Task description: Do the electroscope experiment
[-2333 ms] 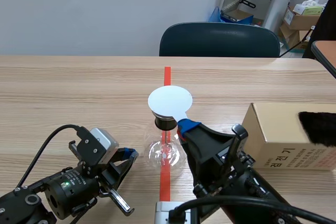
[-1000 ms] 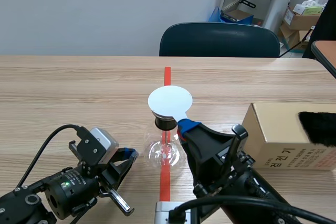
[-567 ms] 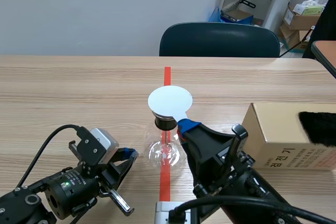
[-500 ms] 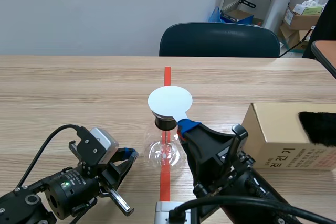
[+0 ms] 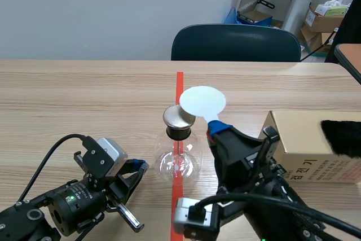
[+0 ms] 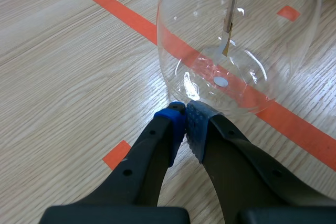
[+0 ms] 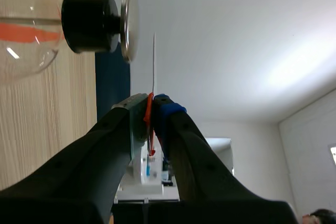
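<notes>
The electroscope is a round glass flask (image 5: pixel 178 163) on the red tape line, with a black stopper and a metal cap (image 5: pixel 179 117). My right gripper (image 5: pixel 217 128) is shut on the stem of a white disc paddle (image 5: pixel 202 101), which hangs just right of the cap and beyond it. The right wrist view shows the paddle (image 7: pixel 154 61) edge-on, a little apart from the cap (image 7: pixel 127 22), with the gripper (image 7: pixel 152 106) clamped on its red stem. My left gripper (image 5: pixel 137 168) rests low, left of the flask. Its fingertips (image 6: pixel 185 121) meet, holding nothing, just short of the glass (image 6: pixel 239 51).
A cardboard box (image 5: pixel 302 146) stands to the right of the flask, with a black furry piece (image 5: pixel 342 137) on its right end. A dark chair (image 5: pixel 234 43) stands behind the table's far edge. Small orange tape marks (image 6: pixel 119 153) lie near my left gripper.
My right arm has carried the white disc from over the metal cap toward the right and farther back, so the cap now shows. The left arm has not moved.
</notes>
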### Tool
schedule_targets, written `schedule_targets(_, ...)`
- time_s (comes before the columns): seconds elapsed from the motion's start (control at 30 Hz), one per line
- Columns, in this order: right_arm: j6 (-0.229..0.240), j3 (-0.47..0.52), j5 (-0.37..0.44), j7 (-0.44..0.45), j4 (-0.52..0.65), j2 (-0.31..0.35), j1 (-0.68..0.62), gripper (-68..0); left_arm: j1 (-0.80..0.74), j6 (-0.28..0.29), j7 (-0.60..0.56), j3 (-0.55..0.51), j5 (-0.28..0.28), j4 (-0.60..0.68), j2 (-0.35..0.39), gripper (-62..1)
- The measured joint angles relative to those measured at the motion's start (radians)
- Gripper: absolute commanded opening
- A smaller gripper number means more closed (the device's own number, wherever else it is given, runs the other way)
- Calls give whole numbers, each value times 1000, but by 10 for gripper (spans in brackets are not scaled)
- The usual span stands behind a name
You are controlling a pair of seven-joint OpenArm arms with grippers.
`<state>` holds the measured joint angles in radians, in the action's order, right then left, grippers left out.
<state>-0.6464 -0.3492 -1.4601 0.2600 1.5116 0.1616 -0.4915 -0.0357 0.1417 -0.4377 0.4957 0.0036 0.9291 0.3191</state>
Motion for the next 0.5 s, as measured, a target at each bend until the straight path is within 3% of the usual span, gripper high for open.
schedule_targets(0.33, 0, 0, 0, -282, 0, 0, 0, -658, 0, 0, 0, 0, 0, 0, 0, -565)
schedule_targets(0.5, 0, 0, 0, -383, 0, 0, 0, -658, 0, 0, 0, 0, 0, 0, 0, -565)
